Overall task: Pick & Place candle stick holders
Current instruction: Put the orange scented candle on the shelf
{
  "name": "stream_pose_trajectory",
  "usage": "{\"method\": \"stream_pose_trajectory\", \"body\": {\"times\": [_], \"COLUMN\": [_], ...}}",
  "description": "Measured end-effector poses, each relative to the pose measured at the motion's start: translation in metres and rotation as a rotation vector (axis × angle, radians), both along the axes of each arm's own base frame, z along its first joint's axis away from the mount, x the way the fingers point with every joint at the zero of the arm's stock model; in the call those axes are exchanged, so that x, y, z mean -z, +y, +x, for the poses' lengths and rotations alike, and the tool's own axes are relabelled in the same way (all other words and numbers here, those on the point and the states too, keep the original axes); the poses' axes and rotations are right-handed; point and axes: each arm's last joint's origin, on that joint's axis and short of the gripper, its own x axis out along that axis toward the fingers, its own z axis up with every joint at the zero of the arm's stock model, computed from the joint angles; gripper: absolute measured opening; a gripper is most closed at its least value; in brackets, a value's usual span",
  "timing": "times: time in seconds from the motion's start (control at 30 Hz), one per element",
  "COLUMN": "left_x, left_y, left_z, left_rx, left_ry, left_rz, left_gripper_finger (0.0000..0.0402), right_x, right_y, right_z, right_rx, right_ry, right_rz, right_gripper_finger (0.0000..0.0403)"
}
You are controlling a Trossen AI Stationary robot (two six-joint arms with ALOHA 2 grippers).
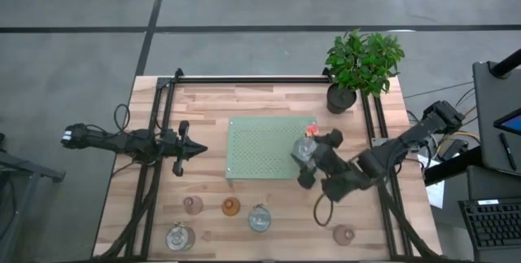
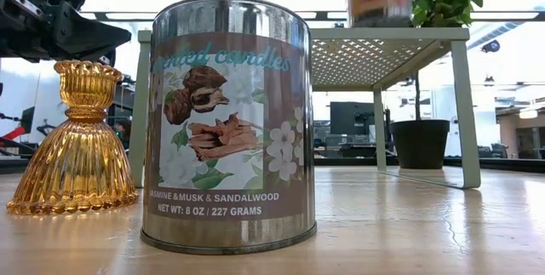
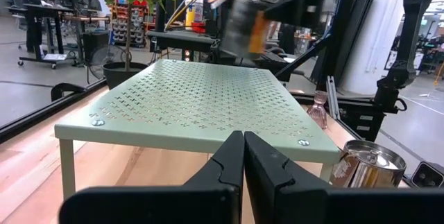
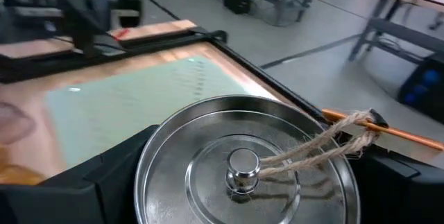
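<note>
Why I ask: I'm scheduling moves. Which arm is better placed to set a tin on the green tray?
Right. The right gripper grips a lidded silver tin above the green tray's right end; the left gripper waits shut, empty, off the tray's left side.

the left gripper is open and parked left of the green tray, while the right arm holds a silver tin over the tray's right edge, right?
Not quite: the left gripper is shut, its fingers pressed together in the left wrist view. The rest holds: it is parked left of the green tray, and the right gripper holds a silver tin over the tray's right edge.
</note>
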Motion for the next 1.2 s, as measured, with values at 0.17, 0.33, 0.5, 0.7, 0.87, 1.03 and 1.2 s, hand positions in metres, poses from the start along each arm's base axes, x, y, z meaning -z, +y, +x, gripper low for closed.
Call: {"method": "stream_pose_trajectory", "body": {"times": [0.17,0.33,0.5,0.7,0.87,1.03,1.2], "left_x": [0.000,0.000,0.000,0.000,0.000,0.000,0.000], "left_y": [0.000,0.000,0.000,0.000,0.000,0.000,0.000], "left_z": [0.000,0.000,0.000,0.000,0.000,0.000,0.000], "left_rx": [0.000,0.000,0.000,0.000,0.000,0.000,0.000], "left_ry": [0.000,-0.001,-0.002,-0.002,-0.002,-0.002,0.000], "left_rz": [0.000,0.000,0.000,0.000,0.000,0.000,0.000], "left_gripper_finger": [0.0012,0.0012,0.0012,0.0012,0.0012,0.0012,0.0012], "right_x": [0.005,0.009,0.016,0.026,0.033,0.035,0.037], "right_y": [-0.027,-0.050,-0.069,-0.085,-0.098,-0.106,-0.108], "right_z": [-0.001,-0.006,-0.010,-0.005,-0.001,0.000,0.002], "right_rx": [0.081,0.153,0.210,0.218,0.253,0.262,0.244], "right_ry": [0.012,-0.002,-0.063,-0.117,-0.126,-0.114,-0.107], "right_rz": [-0.009,-0.001,0.021,0.072,0.077,0.090,0.110], "right_gripper_finger": [0.0354,0.0350,0.0356,0.0351,0.0357,0.0354,0.0358]}}
